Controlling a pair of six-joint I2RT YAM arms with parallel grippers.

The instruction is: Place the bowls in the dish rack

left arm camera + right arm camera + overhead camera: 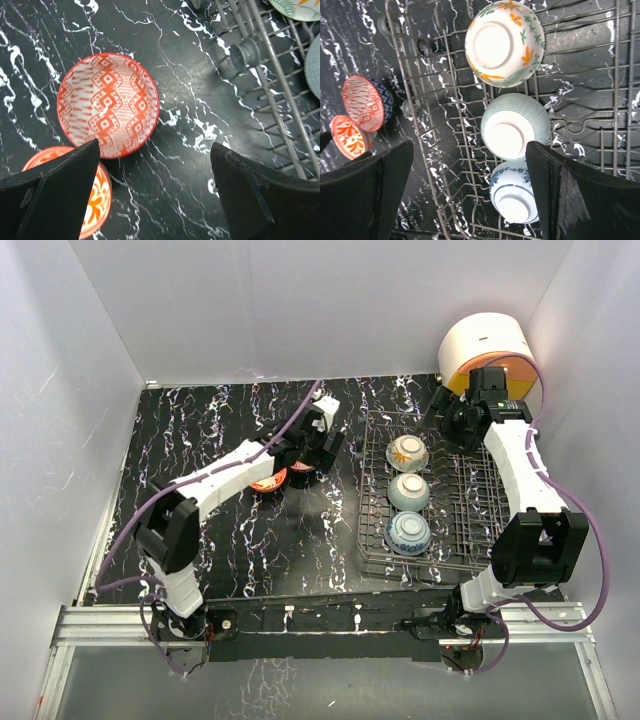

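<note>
**3 bowls racked, 2 on the counter, both hands wide open**

Start with the dish rack (470, 510) on the right side of the counter (200, 430). There are 3 bowls lined up in a single row down its left half. The flower bowl (505, 42) sits at the far end, the teal bowl (516, 127) is in the middle, and the blue-patterned bowl (515, 197) is nearest the arms. From the right wrist camera it is their pale foot rings that show, so they are turned away from that lens.

Left of the rack, 2 more bowls sit on the black marbled counter, insides up. The red-pink bowl (108, 104) has its zigzag pattern in full view. The orange-red bowl (95, 200) is tucked right beside it and half hidden behind a finger, so I can't tell whether the rims touch.

The left hand (155, 150) hangs over that pair, fingers spread wide with nothing between them but counter. The right hand (470, 150) hovers above the far end of the rack, also fully spread and holding nothing.

Behind it, in the far right corner, stands the rounded white and orange drawer unit (485, 345).
</note>
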